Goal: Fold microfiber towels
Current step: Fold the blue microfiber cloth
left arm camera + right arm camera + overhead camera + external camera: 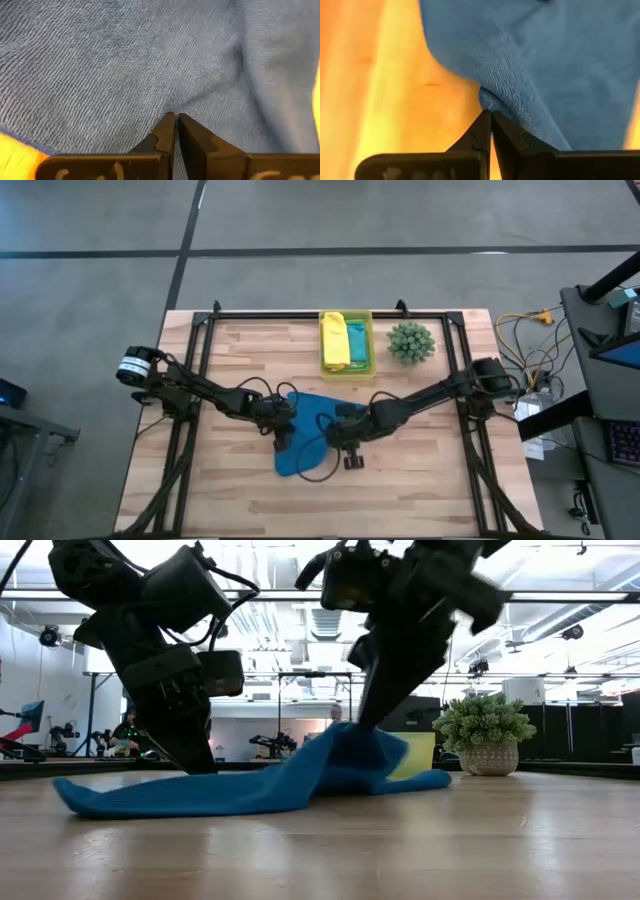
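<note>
**Both grippers pinch the blue towel at the middle of the table**

The blue towel (305, 435) lies spread on the wooden table (200, 490), just below the centre of the overhead frame, crumpled rather than flat. In the low view its cloth (250, 785) rises into a peak near the frame's middle and trails off to a thin edge at lower left.

The left gripper (281, 438) sits on the towel's left part, its fingers (167, 132) pressed together with a fold of blue fabric caught at their tips. The right gripper (340, 430) is at the towel's right side, fingers (482, 130) likewise closed tight on a bunched edge of the cloth (520, 65), lifted a little off the wood.

Above the towel in the overhead frame, a yellow-green bin (346, 343) holds a yellow towel (334, 340) and a teal towel (356, 340) side by side. A small green plant (411, 342) stands just to the bin's right.
</note>
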`<state>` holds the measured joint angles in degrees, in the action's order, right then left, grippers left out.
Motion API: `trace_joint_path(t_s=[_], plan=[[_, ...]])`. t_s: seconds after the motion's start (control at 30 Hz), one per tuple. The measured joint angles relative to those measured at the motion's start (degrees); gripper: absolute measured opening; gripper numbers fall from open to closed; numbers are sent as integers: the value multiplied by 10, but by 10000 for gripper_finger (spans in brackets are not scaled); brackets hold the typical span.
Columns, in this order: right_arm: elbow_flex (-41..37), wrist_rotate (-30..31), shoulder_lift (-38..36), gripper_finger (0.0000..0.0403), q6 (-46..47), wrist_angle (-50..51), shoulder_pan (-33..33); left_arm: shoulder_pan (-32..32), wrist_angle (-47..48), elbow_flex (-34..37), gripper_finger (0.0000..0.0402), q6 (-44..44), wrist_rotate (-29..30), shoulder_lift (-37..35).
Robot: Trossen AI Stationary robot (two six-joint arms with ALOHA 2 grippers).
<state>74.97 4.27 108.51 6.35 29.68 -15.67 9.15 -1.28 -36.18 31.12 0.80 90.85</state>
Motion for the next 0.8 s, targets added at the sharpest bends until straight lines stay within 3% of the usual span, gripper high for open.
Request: trace_joint_path(t_s=[0.17,0.8], plan=[[-7,-13,-1,9,69,2,-23,0,0,0,11,0,0,0],[-29,-43,-16,8,180,-2,-159,0,0,0,11,-1,1,0]])
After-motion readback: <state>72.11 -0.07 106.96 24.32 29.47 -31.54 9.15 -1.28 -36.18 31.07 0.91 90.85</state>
